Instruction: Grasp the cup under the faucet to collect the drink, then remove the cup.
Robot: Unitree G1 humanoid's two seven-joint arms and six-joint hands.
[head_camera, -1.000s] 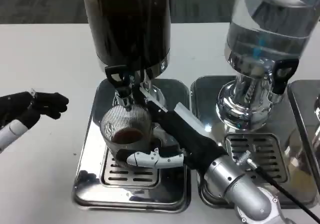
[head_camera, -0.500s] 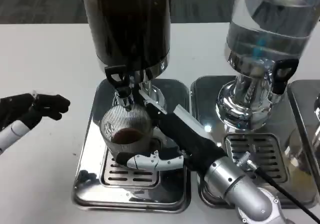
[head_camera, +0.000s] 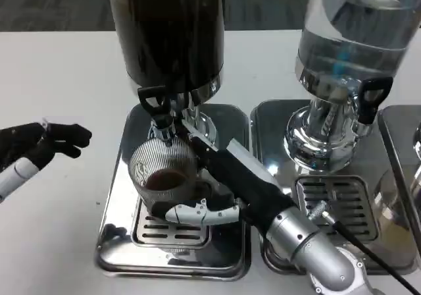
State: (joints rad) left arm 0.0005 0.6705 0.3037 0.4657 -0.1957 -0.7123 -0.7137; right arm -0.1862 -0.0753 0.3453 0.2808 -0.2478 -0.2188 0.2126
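At the centre of the frame the cup (head_camera: 163,170) was seen standing on the drip tray (head_camera: 118,242) under the faucet (head_camera: 161,114) of the dark dispenser (head_camera: 168,31), with the right hand (head_camera: 220,183) around it and its fingers (head_camera: 194,213) still open, not yet closed on the cup. With dark drink already showing inside, the step was judged best done by keeping the cup upright and level, and by drawing it low and slowly toward the lower edge before any lift, so that the faucet was cleared. At the left edge, the left hand (head_camera: 43,143) was held above the worktop (head_camera: 59,78), fingers loosely curled on nothing.
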